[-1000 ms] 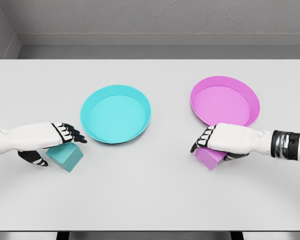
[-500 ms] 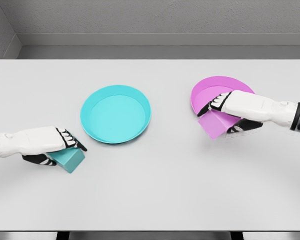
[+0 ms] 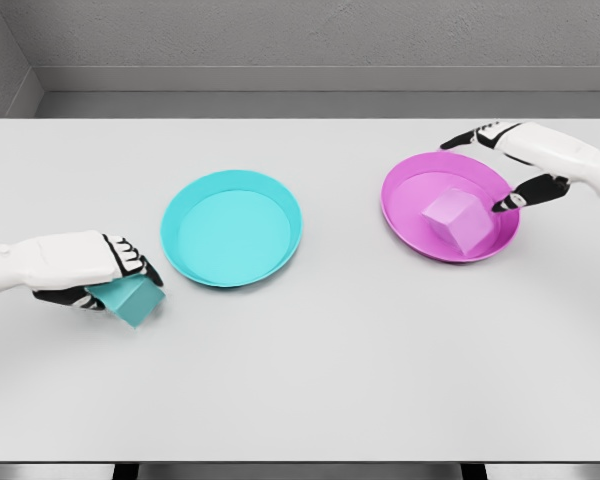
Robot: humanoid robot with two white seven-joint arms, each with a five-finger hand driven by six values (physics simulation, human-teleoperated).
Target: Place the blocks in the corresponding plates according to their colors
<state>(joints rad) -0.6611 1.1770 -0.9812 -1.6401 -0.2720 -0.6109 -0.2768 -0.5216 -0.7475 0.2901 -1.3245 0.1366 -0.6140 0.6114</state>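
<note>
Pink block sat in the pink plate beside the open right hand, while the left hand gripped the teal block, probably needing a lift into the teal plate.

Left plate: turquoise
Right plate: magenta pink
Left block: teal
Right block: lilac pink
Worktop: pale grey
Robot hands: white, black fingers

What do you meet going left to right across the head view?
Left hand → cyan block → cyan plate → pink plate holding pink block → right hand.
</note>
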